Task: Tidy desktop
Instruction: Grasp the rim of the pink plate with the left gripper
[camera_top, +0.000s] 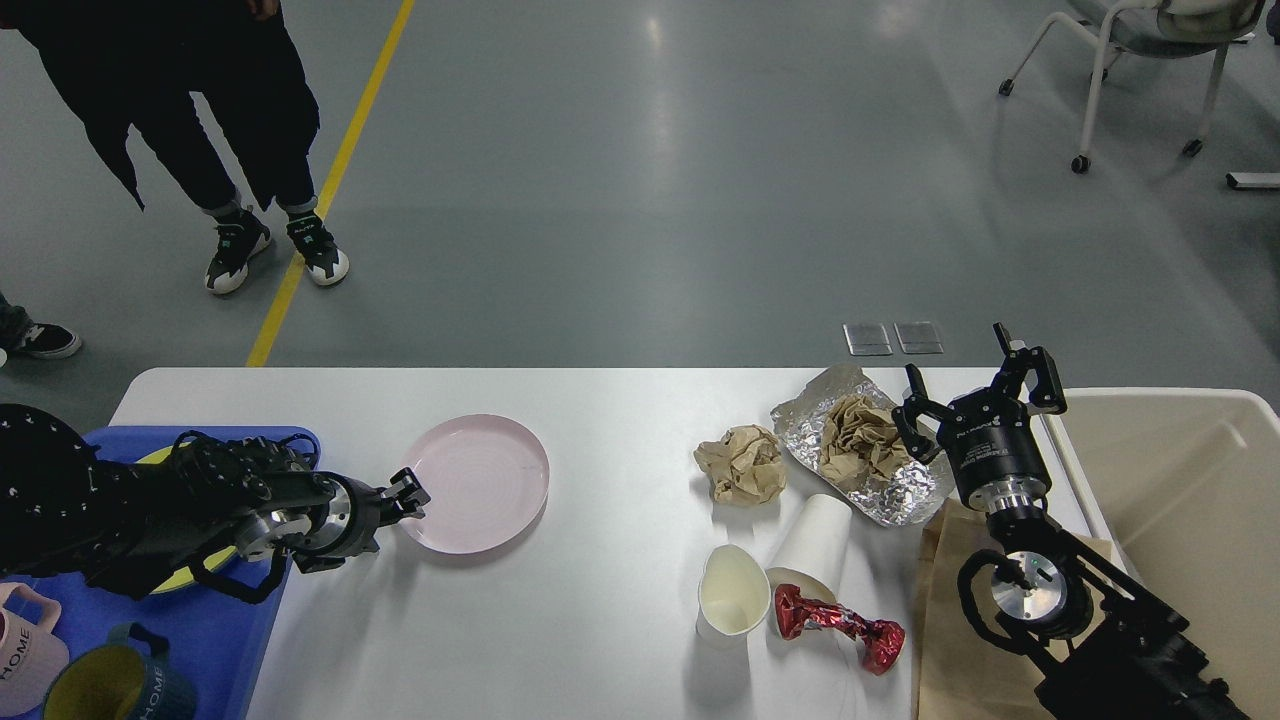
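The white desktop (600, 420) carries a pink plate (480, 483) at its left. My left gripper (411, 493) reaches from the left and sits at the plate's left rim, its small fingers straddling or touching the edge; their state is unclear. At the right, my right gripper (975, 398) stands wide open and empty, just right of a foil sheet (900, 490) holding crumpled brown paper. A crumpled brown paper ball (740, 463), a tipped paper cup (812, 540), an upright paper cup (732, 592) and a red wrapper (838, 622) lie nearby.
A blue tray (215, 630) at the left holds a yellow plate and mugs (95, 685). A brown paper bag (945, 620) lies under my right arm, next to a big beige bin (1180, 480). A person (190, 120) stands beyond the table's far left.
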